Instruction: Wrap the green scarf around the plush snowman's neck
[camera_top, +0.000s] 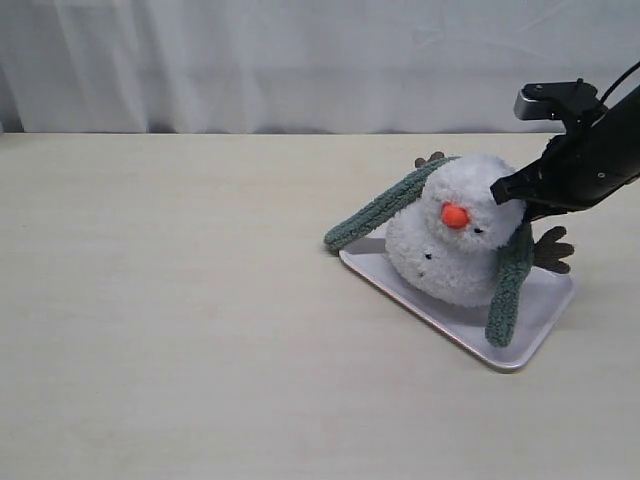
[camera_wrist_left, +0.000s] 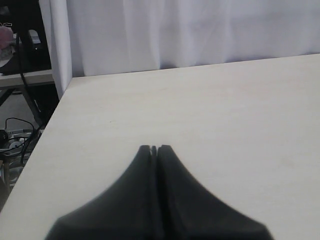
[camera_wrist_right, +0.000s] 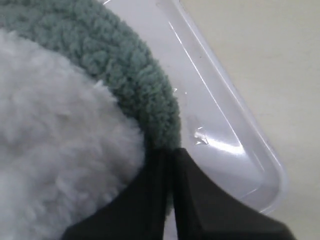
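exterior view: the plush snowman (camera_top: 450, 258) sits on a pale tray (camera_top: 432, 318), right of centre on the bench (camera_top: 180, 300), leaning towards the left of the view with its orange nose (camera_top: 455, 215) facing the camera. the green scarf (camera_top: 385, 208) is draped behind and over its head. one end runs down to the left, off the tray, and its rounded tip rests on the bench. the other end hangs down the snowman's side at the right of the view and lies on the tray near the front rim. a brown twig arm (camera_top: 553, 250) sticks out just beside that hanging end. my right gripper (camera_top: 497, 190) comes in from the right edge and touches the side of the snowman's head, where the scarf passes. a white curtain (camera_top: 300, 60) hangs behind the bench.

right wrist view: the jaws of my right gripper (camera_wrist_right: 170, 151) are drawn together, with only a thin seam between them. the tips meet the green scarf (camera_wrist_right: 120, 70) where it curves along the white plush snowman (camera_wrist_right: 55, 150). i cannot tell whether any scarf fibres are pinched. the clear wall of the tray (camera_wrist_right: 220, 115) lies beyond.

left wrist view: my left gripper (camera_wrist_left: 153, 148) is closed on nothing, above bare bench (camera_wrist_left: 225, 110), near a corner.
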